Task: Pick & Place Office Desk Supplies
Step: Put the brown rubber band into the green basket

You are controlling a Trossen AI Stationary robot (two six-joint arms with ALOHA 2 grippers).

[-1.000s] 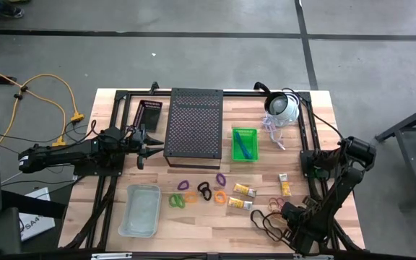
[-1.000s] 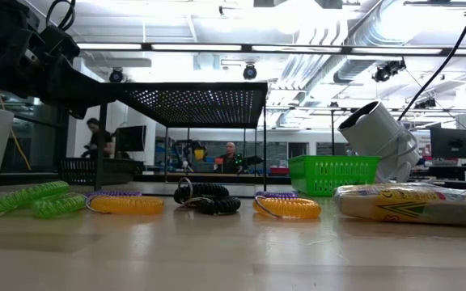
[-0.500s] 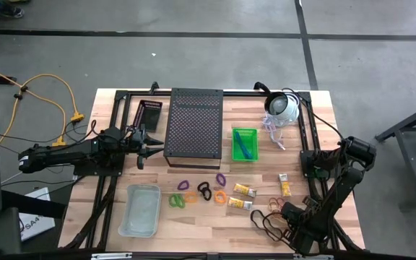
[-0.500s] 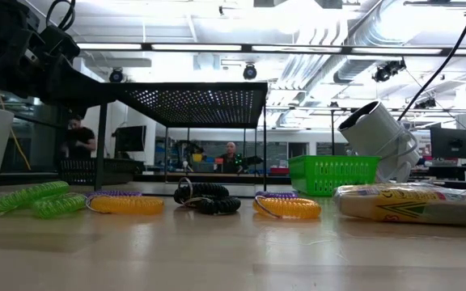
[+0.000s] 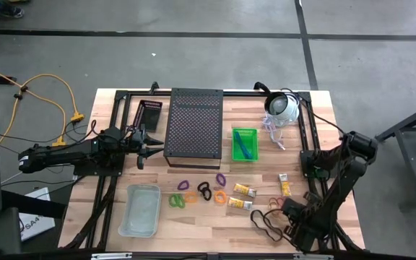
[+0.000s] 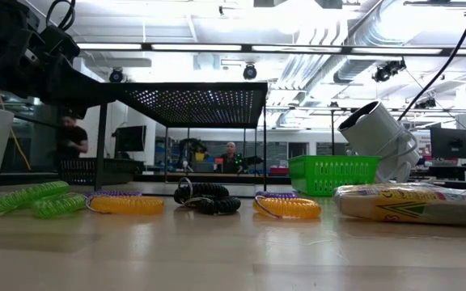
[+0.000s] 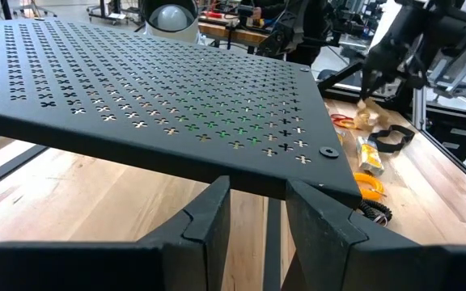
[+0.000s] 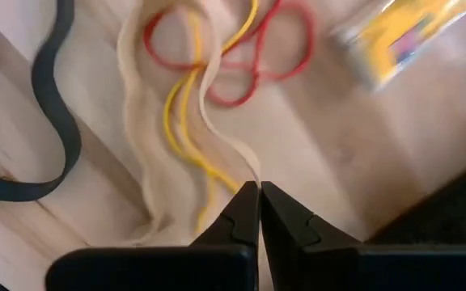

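The coloured loops [image 5: 204, 191] lie in a row at the table's near middle, with yellow-and-white packets [image 5: 244, 191] to their right. Rubber bands [image 5: 269, 220] lie loose near the near right corner. My right gripper [image 8: 259, 186] is shut over them, low at the table, above cream [image 8: 136, 121], yellow [image 8: 180, 121], red [image 8: 253, 56] and black [image 8: 55, 137] bands. My left gripper [image 7: 257, 218] is open at the near left corner of the black perforated stand [image 5: 193, 123]. Its fingers stand on either side of the stand's leg [image 7: 273, 234], apart from it. My right gripper comes from above, pointing down. A strand of the cream rubber band [image 8: 245, 162] runs straight into the seam between the shut fingertips [image 8: 245, 202]; the yellow band [image 8: 221, 179] passes under one finger. The rest of the bands lie slack on the wood.
A clear tray [image 5: 140, 209] sits near the near left. A green basket [image 5: 244, 143] stands right of the stand, and a white dome device [image 5: 283, 107] with a cable sits at the far right. A small black tray [image 5: 149, 112] lies far left. Black frame rails run along both sides.
My right arm's elbow has shifted slightly toward the far edge while its gripper has stayed over the rubber bands. My left arm has kept still. A person in the room behind the table has walked to the left.
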